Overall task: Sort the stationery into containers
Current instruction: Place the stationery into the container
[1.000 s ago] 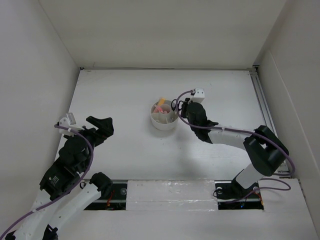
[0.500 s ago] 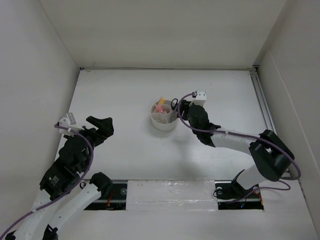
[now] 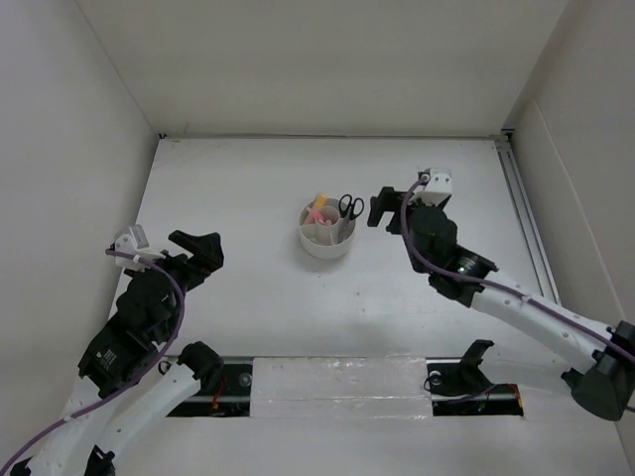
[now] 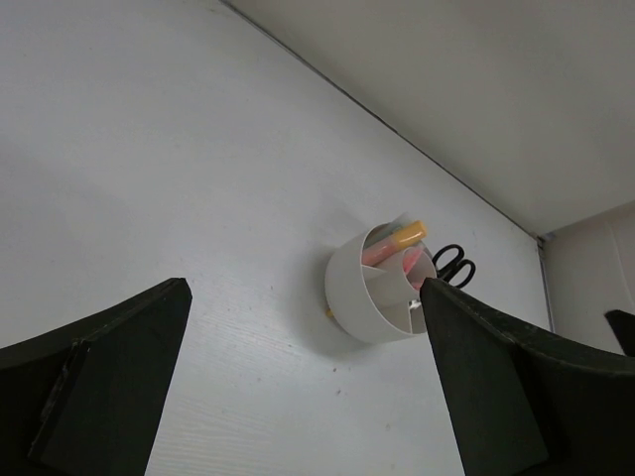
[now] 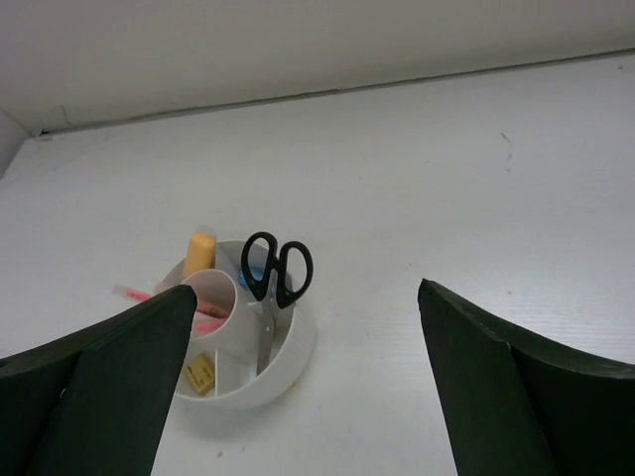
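Note:
The white round organizer stands mid-table. Black-handled scissors stand blades-down in its right wedge, shown too in the right wrist view and the left wrist view. An orange highlighter and a yellowish eraser lie in other wedges around the central cup, which holds pink pens. My right gripper hangs open just right of the organizer, holding nothing. My left gripper is open and well to the left, facing the organizer.
A tiny yellowish speck lies on the table against the organizer's left wall. White walls close in the table at the back and sides. A rail runs along the right edge.
My right gripper has opened, let go of the scissors in the organizer and drawn back to the right. The left arm has stayed still.

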